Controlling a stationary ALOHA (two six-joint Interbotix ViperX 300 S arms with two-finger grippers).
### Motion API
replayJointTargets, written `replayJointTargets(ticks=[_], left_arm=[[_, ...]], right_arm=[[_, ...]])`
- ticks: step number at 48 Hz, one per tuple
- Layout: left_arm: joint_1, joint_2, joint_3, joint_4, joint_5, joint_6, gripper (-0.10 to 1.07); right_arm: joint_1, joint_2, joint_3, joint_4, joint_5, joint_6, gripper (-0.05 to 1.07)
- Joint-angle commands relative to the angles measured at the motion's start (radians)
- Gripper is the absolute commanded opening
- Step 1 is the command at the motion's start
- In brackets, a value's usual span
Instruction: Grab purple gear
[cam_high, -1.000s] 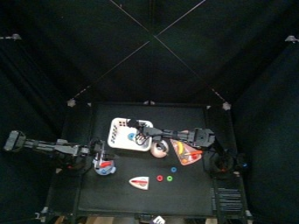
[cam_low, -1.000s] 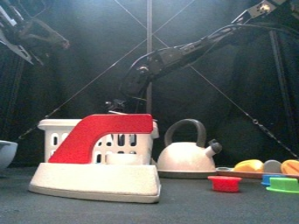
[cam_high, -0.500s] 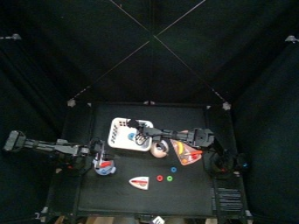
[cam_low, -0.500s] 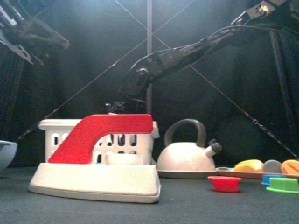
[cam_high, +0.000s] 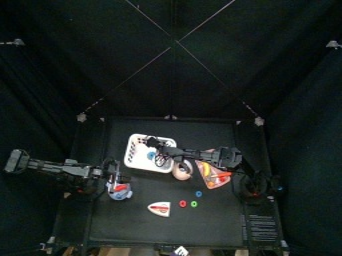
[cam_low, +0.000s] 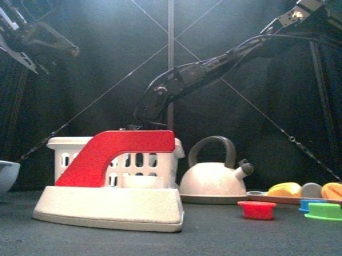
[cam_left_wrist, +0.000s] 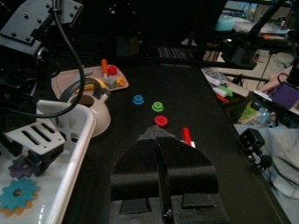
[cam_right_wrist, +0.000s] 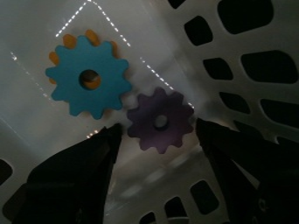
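Two arms show from above: the right gripper (cam_high: 159, 156) reaches over the white basket (cam_high: 138, 143). Right wrist view: its jaws are spread, the purple gear (cam_right_wrist: 160, 120) between their tips, beside a blue gear (cam_right_wrist: 87, 80). Left wrist view: the left gripper (cam_left_wrist: 163, 129) is pressed together.

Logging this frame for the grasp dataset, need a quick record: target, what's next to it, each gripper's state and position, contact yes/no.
target: purple gear, lying flat in the white basket
neighbour: blue gear, beside the purple one, teeth close together
right gripper: open, directly above the purple gear, a jaw on each side
contact: none visible yet
right arm: reaches across the table over the basket
left gripper: shut, empty, at the table's left side, resting
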Motion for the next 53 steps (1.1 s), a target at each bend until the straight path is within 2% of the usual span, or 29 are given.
replayJointTargets(ticks=[1, 34, 53], left_arm=[[0.002, 0.0, -0.014, 0.0, -0.008, 0.002, -0.03], [0.002, 0.0, -0.014, 0.0, -0.008, 0.002, -0.03], [0.002, 0.0, -0.014, -0.002, -0.009, 0.002, -0.03]], right_arm=[[-0.011, -0.014, -0.02, 0.002, 0.0, 0.0, 0.98], [-0.038, 0.0, 0.003, 0.017, -0.002, -0.002, 0.96], [-0.035, 0.0, 0.005, 0.017, 0.0, 0.0, 0.78]])
